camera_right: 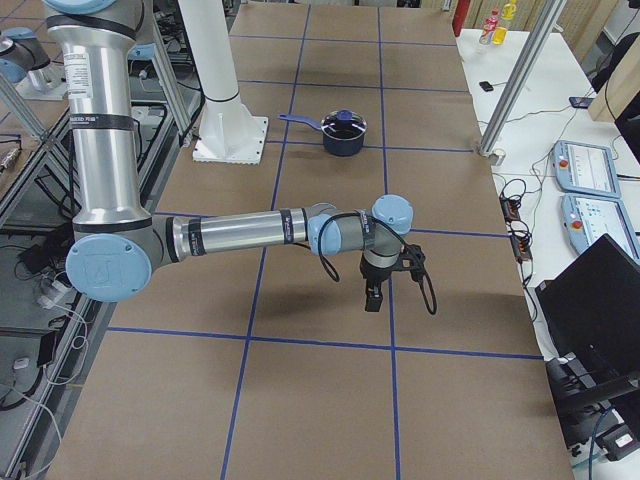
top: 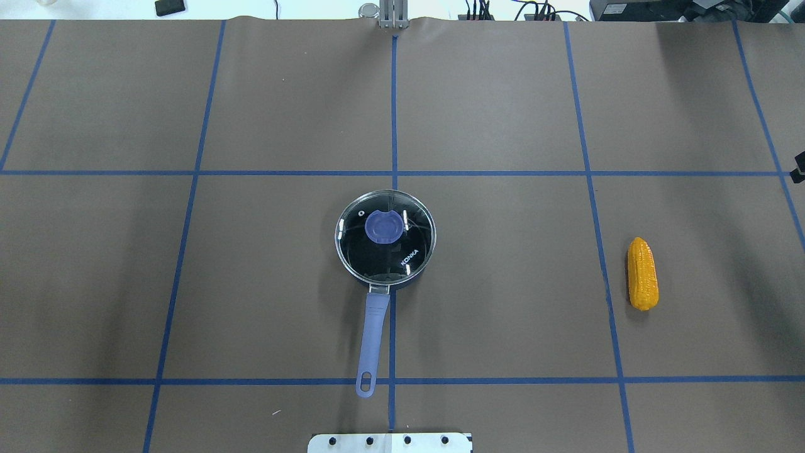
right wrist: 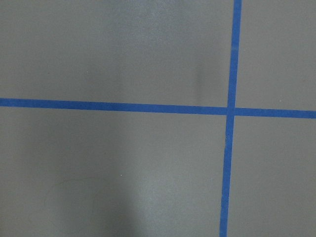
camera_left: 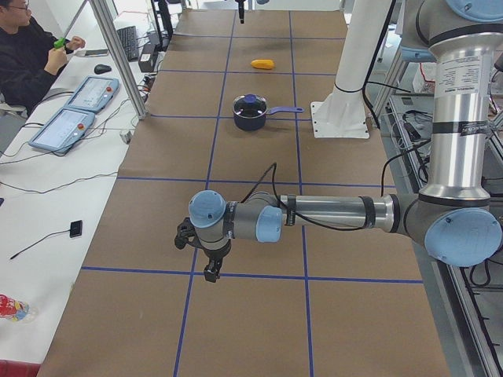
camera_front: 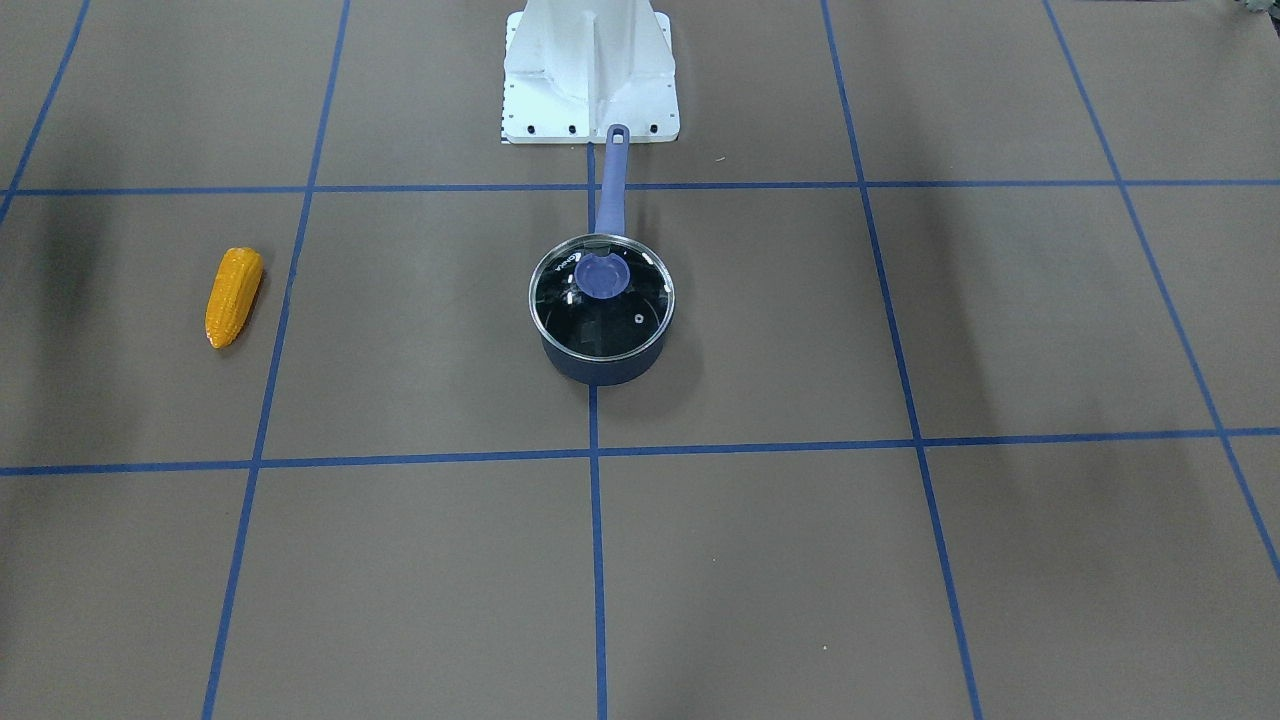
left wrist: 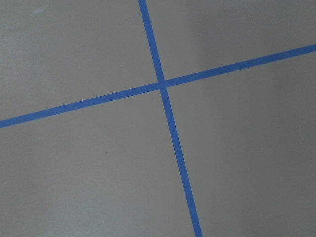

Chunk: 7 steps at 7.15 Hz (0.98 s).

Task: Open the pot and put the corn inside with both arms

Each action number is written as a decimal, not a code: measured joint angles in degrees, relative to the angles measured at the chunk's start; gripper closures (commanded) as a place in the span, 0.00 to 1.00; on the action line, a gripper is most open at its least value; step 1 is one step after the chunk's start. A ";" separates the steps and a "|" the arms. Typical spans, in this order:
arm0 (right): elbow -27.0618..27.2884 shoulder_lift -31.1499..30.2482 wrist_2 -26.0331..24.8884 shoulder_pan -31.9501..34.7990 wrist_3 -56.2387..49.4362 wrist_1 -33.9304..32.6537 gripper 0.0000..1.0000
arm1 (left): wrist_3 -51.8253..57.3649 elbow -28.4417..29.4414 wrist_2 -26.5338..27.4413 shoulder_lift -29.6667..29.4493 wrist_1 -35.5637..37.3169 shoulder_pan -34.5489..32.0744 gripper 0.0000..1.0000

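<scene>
Dull brown bench (camera_front: pixel 800 560), ruled into squares by blue tape (camera_front: pixel 597 560). The pot (camera_front: pixel 600 368) is dark navy with a lavender-blue handle (camera_front: pixel 611 190), black under its glass lid (camera_front: pixel 620 320). The corn (camera_front: pixel 233 297) is yellow-orange. The left arm (camera_left: pixel 330 212) is grey with light-blue caps; its hand (camera_left: pixel 211 271) looks black, I think.

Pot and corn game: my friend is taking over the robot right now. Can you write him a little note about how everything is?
Left end effector: hangs above bare table, far from the job's things; open or shut cannot be told.
Right end effector: the same.
Small dark navy saucepan with a long lavender handle: mid-table, round glass lid on it.
Yellow-orange toy corn cob: lying on the table on the robot's right, apart from the saucepan.
Done: nothing yet. To do: lift the lid off, pick up the corn, put it in the saucepan.
</scene>
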 measured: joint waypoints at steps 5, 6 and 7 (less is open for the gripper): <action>0.36 -0.05 -1.61 0.50 -0.79 5.07 0.00 | -5.74 -0.36 0.00 -4.40 0.58 0.40 0.00; 0.49 0.33 -1.82 0.48 -0.55 5.97 0.00 | -10.28 -0.71 -0.60 -7.39 0.99 1.34 0.00; 1.22 0.76 -1.86 0.46 -0.42 6.39 0.00 | -15.07 -1.63 -1.63 -10.40 2.17 3.30 0.00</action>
